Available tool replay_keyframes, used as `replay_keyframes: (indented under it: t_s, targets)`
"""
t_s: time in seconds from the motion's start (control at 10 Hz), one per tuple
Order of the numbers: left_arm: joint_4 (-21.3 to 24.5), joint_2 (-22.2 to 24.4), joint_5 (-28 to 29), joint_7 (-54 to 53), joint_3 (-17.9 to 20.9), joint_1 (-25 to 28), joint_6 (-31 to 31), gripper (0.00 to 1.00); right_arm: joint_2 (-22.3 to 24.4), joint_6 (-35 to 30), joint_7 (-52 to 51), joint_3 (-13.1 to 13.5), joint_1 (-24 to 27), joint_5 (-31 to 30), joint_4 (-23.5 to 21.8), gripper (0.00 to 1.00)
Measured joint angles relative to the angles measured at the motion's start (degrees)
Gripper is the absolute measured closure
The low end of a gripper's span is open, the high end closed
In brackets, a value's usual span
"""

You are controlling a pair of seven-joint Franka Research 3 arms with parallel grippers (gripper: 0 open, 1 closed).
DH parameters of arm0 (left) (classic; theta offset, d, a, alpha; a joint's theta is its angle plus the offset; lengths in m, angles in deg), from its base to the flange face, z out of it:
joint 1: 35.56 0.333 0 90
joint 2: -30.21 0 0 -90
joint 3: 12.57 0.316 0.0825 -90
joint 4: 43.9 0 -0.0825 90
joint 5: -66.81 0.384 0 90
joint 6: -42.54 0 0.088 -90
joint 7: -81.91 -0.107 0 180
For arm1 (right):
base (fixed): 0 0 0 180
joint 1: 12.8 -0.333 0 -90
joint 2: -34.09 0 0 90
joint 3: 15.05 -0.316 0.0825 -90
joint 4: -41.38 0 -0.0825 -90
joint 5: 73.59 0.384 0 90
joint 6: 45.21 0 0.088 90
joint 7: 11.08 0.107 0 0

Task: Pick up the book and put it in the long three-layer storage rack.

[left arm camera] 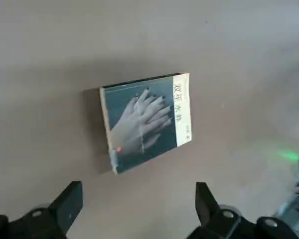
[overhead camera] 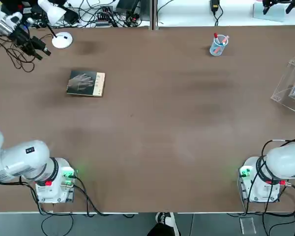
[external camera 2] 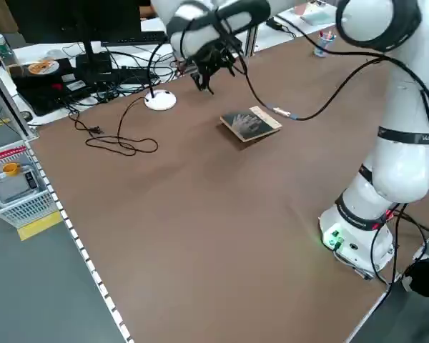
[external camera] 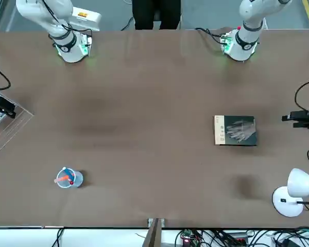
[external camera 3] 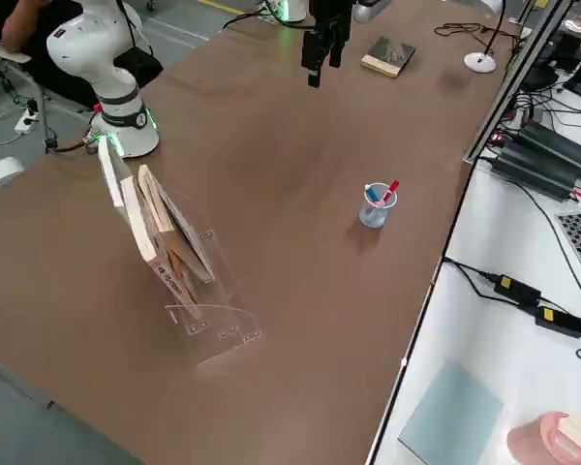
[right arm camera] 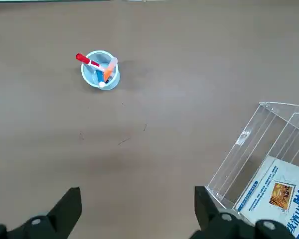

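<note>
Left wrist view gives me the left gripper (left arm camera: 138, 209) hanging above the table (overhead camera: 162, 123) with its fingers spread wide and nothing between them; the book (left arm camera: 145, 121) lies flat on the tabletop beyond the fingertips, cover up, untouched. From overhead I see the book (overhead camera: 86, 83) on the left half of the table, near a white desk lamp (overhead camera: 59, 27). The long three-layer storage rack (overhead camera: 291, 83) stands at the far right edge, well apart. My right gripper (right arm camera: 138, 211) is also wide open and empty, hovering near the rack and a pen cup (right arm camera: 100, 69)
</note>
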Motion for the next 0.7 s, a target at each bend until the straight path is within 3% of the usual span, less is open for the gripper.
replay_keyframes:
  t_s: [0.7]
  targets:
    - [0.2,-10.4,-9.2,-5.9,0.0,2.7,0.1,0.01,0.0,0.0,0.0,0.0,0.0,0.0,0.0,0.0]
